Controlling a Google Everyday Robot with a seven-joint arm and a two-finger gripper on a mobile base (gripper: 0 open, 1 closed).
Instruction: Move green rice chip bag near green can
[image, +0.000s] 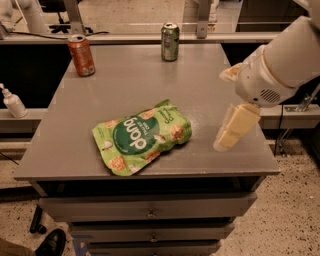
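The green rice chip bag (142, 137) lies flat on the grey table (125, 85), toward the front and a little left of centre. The green can (170, 42) stands upright at the table's far edge, near the middle. My gripper (226, 106) hangs over the right side of the table, to the right of the bag and apart from it. Its two pale fingers (235, 125) are spread and hold nothing. The white arm (285, 55) reaches in from the upper right.
An orange-red can (81, 55) stands at the far left corner of the table. A white spray bottle (13, 102) sits on a lower shelf at left. Drawers (147, 210) run below the tabletop. A shoe (50, 242) shows on the floor, bottom left.
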